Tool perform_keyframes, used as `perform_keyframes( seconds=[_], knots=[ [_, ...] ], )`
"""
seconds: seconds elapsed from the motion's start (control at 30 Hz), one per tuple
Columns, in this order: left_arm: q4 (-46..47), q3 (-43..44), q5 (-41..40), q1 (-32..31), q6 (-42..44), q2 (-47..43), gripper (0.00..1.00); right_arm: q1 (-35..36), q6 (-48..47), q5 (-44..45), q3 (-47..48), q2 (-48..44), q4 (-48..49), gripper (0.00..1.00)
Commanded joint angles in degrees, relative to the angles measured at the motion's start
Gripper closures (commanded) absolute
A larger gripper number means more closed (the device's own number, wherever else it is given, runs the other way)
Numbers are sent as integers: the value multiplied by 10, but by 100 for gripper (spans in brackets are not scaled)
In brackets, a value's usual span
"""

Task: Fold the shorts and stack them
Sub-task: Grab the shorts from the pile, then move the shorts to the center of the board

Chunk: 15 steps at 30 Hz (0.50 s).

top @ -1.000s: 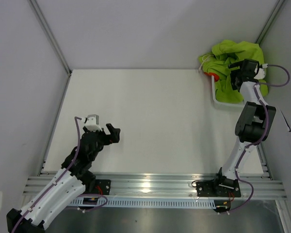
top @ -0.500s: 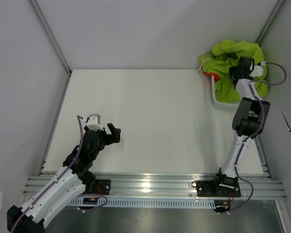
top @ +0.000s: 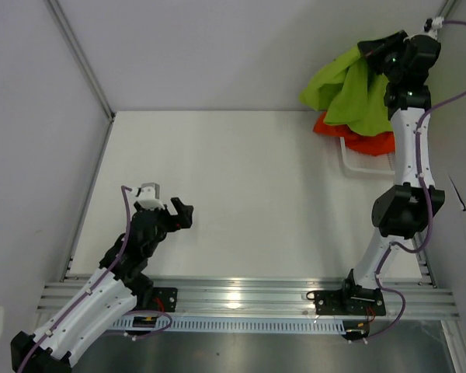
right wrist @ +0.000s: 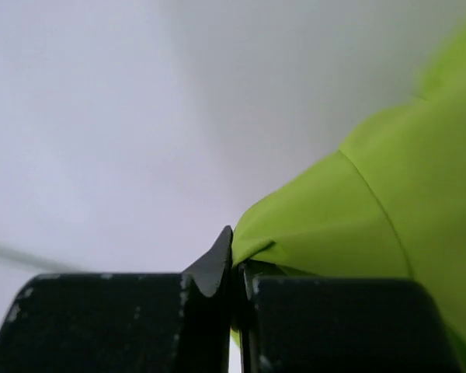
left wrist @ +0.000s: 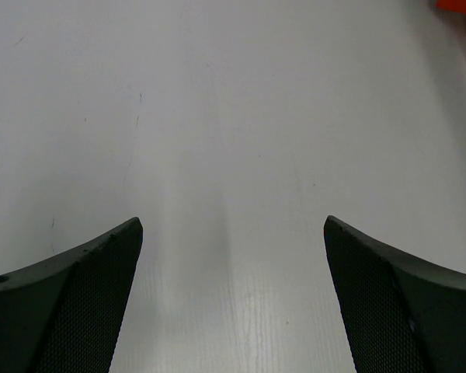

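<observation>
White walls [top: 217, 54] close in a pale table [top: 241, 194] on its far, left and right sides. A ribbed metal rail [top: 241, 291] runs along the near edge with both arm bases bolted to it.

The right arm [top: 408, 148] stands stretched up from its base at the near right, reaching toward the far right corner. The left arm [top: 93, 295] sits folded low at the near left, with a purple cable [top: 126, 225] looping along it.

At the far right, the lime green shorts [top: 349, 89] hang in a loose bunch in front of the far wall, held up off the table. Just beneath them the orange-red shorts [top: 365, 141] show as a crumpled band over the far part of a white basket [top: 348, 159], whose rim stands on the table at the far right. I cannot tell whether the orange-red pair rests in the basket or hangs with the green one.

The right gripper [top: 375, 48] is at the top of the green bunch. In the right wrist view its jaws are pressed together on a fold of the green fabric, which spreads away to the right of the fingertips against a blurred grey background.

The left gripper [top: 183, 213] hovers low over bare table at the near left, well apart from both pairs of shorts. The left wrist view shows its jaws spread wide with nothing between them but the table top, and a sliver of orange-red at the far right corner of that view.
</observation>
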Motion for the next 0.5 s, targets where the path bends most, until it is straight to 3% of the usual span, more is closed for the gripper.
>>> perform_keyframes(
  seconds=[0.0, 0.13, 0.33, 0.47],
  knots=[
    [22, 5, 10, 3, 14, -5, 1, 42, -34, -178, 103, -63, -47, 100],
    [18, 8, 12, 4, 14, -5, 1, 86, -6, -277, 124, -106, -71, 100],
    [7, 6, 4, 4, 9, -28, 1, 165, -14, -337, -60, -229, -68, 100],
    [-4, 7, -12, 4, 5, -44, 1, 231, -32, -338, -142, -246, -79, 100]
  ],
)
